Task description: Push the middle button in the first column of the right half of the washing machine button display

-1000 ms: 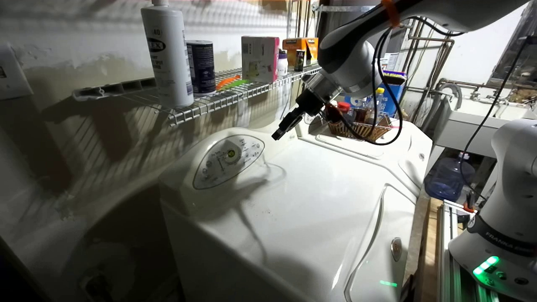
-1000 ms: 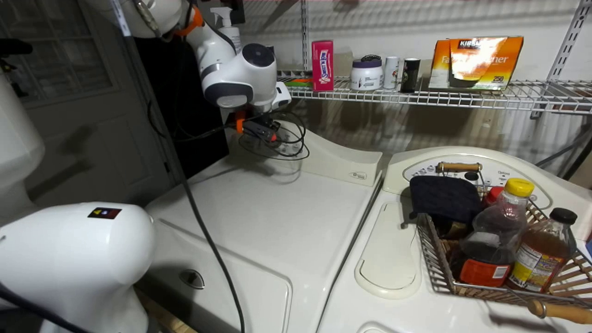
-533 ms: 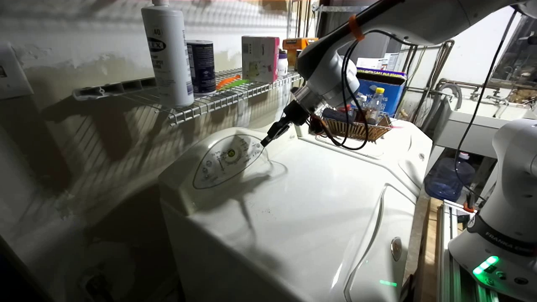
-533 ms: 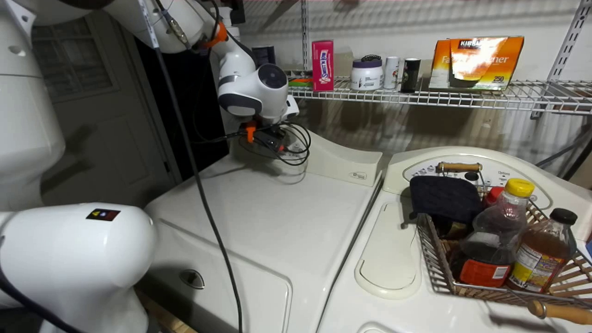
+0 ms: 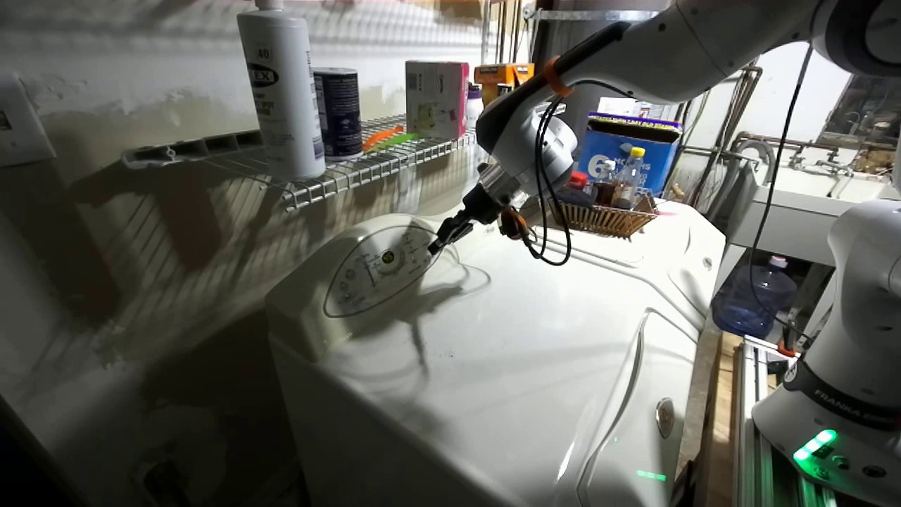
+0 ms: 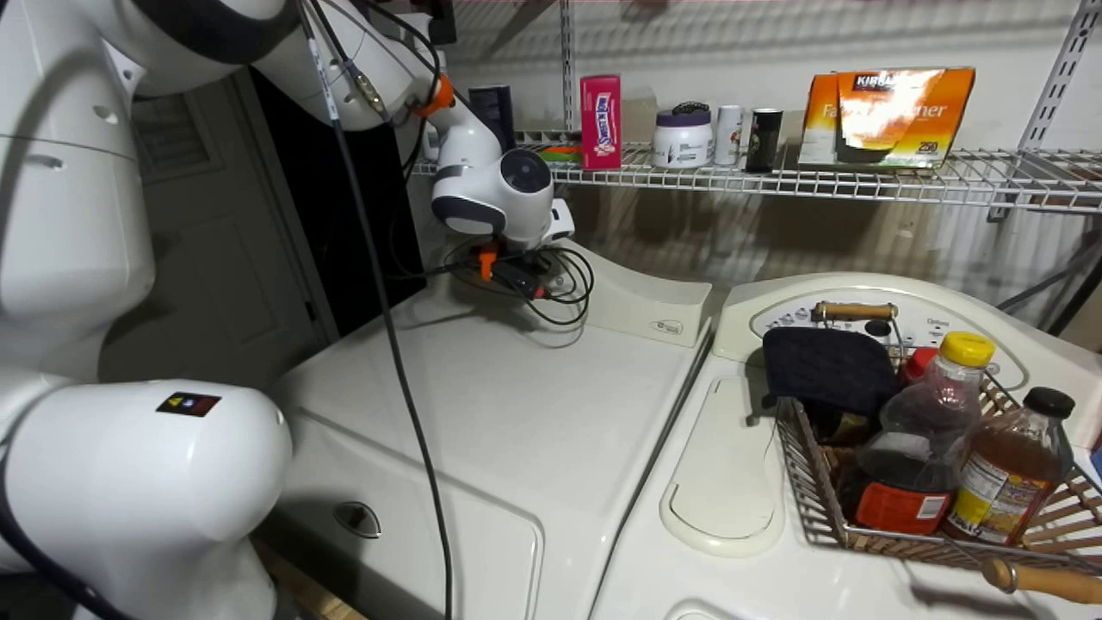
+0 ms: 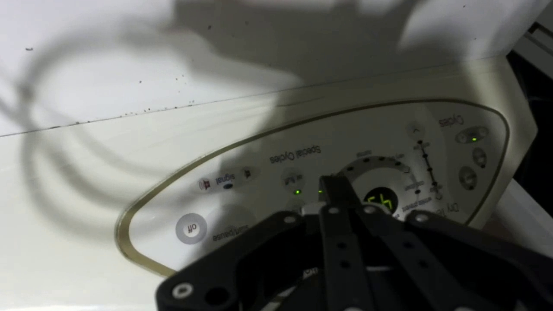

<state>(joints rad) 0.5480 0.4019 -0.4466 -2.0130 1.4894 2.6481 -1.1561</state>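
Note:
The washing machine is a large glossy white appliance, also seen in an exterior view. Its button display is a white oval panel on the raised back. In the wrist view the display appears upside down, with green lights, an off button and a round lit readout. My gripper is at the display's right end; I cannot tell whether it touches. In the wrist view the gripper is shut and empty, its tips beside the Special Cycles buttons. It partly covers that column.
A wire shelf with bottles and boxes hangs above the display. A second appliance stands alongside, bearing a basket of bottles. Loose cables loop around the wrist.
My gripper has moved left and down over the display's end in an exterior view, and right and down in the other. The appliance and shelf items have not moved.

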